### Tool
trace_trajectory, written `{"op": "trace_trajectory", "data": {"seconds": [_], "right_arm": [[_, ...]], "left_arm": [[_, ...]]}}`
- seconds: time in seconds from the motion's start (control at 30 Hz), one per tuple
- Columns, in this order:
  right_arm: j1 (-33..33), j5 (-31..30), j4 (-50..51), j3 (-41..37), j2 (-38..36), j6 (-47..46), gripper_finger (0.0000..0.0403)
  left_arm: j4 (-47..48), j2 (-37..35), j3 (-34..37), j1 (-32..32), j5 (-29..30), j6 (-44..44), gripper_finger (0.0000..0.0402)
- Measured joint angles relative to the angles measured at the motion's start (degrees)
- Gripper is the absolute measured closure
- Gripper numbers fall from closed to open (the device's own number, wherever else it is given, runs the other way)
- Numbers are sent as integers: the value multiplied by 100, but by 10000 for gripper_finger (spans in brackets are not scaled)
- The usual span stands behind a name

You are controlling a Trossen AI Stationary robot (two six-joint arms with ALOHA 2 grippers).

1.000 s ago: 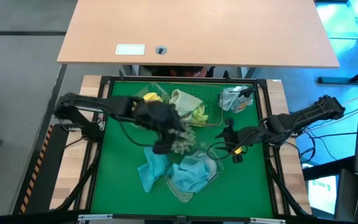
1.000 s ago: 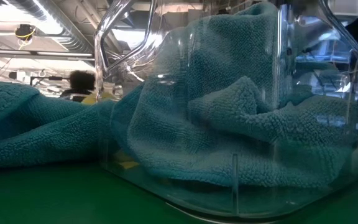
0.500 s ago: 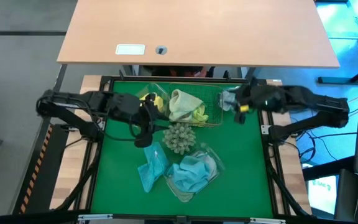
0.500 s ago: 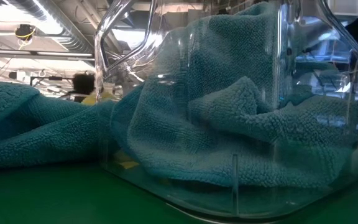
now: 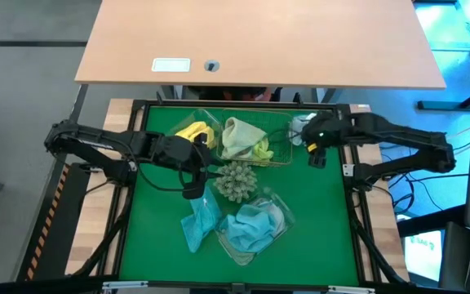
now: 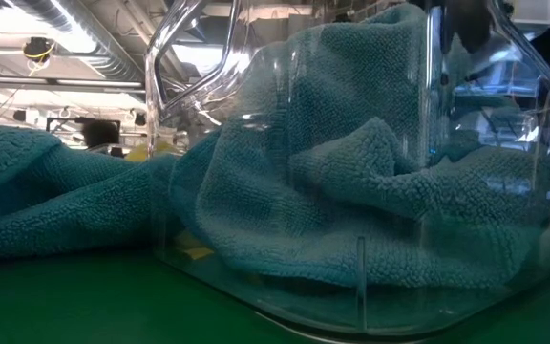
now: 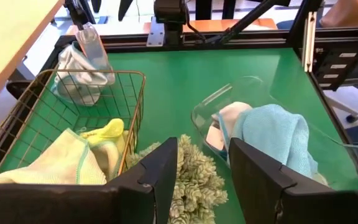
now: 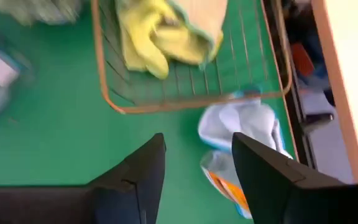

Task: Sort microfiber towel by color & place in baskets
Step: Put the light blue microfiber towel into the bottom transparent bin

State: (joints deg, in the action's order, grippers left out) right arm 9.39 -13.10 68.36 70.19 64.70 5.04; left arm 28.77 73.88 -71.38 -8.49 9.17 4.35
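Note:
My left gripper (image 5: pixel 192 192) (image 7: pixel 202 186) stands open over the mat, just left of the spiky grey-green ball (image 5: pixel 236 180), and touches nothing. My right gripper (image 5: pixel 317 158) (image 8: pixel 197 180) hangs open at the far right, above a pale blue-white towel (image 8: pixel 241 124) that lies on the mat beside the wire basket (image 5: pixel 280 140). The basket holds a pale sage towel (image 5: pixel 239 135) and a lime one (image 5: pixel 262 149). A yellow towel (image 5: pixel 194 130) lies at the far left. One light blue towel (image 5: pixel 199 219) rests on the mat, and another (image 5: pixel 255 227) sits in a clear tub (image 6: pixel 370 315).
A small bottle with an orange label (image 8: pixel 227 182) lies by the pale towel at the far right. The black frame (image 5: pixel 243 104) rims the green mat. Open mat shows along the left, right and near sides. A wooden desk (image 5: pixel 259 41) stands beyond.
My left gripper has drawn back from above the spiky ball toward the table's left edge, still open. My right gripper has swung from the mat's middle right, near the clear tub, to the far right corner and tipped downward, still open. The ball and the towels have stayed put.

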Motion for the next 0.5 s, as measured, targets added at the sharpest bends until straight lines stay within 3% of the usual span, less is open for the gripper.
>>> {"op": "trace_trajectory", "data": {"seconds": [0.33,0.5], "right_arm": [[2,-708,-1224,-1556,24,190,217],[2,-1130,-1970,-2211,21,849,217]], "left_arm": [[-199,-1,3,0,-3,0,262],[-210,-1,3,-11,-4,0,262]]}}
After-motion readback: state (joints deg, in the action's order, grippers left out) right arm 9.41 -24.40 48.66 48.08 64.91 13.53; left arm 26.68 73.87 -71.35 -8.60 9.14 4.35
